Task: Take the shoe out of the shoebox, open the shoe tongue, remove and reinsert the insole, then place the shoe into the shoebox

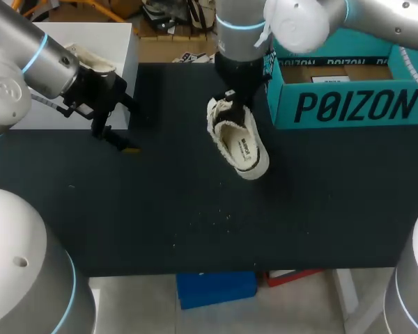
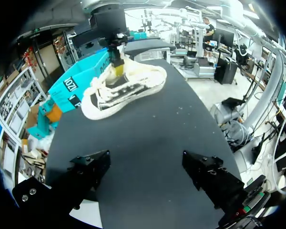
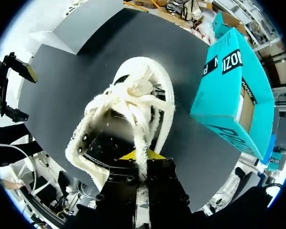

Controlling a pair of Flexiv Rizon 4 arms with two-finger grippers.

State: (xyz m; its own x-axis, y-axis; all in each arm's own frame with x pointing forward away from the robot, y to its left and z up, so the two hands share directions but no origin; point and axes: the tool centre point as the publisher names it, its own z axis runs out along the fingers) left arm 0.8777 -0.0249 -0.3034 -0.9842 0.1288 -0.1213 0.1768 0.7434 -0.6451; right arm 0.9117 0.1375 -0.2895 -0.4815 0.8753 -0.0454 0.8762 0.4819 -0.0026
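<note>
At the far left our left gripper hangs low over the table, fingers spread wide and holding nothing; behind it sits a white box with something cream-coloured inside that we cannot identify. In the middle the shoe is out of its box, so we judge the first step done. Our right gripper is closed on the shoe's rim at the end nearest its wrist; we cannot tell whether that is tongue or collar, nor whether the sole touches the table. The insole looks to be inside the shoe, so pulling it out, refitting it and returning the shoe seem left to do. The laces lie bunched over the front of the shoe and leave the opening clear. Just right of the shoe stands the teal shoebox, open on top.
</note>
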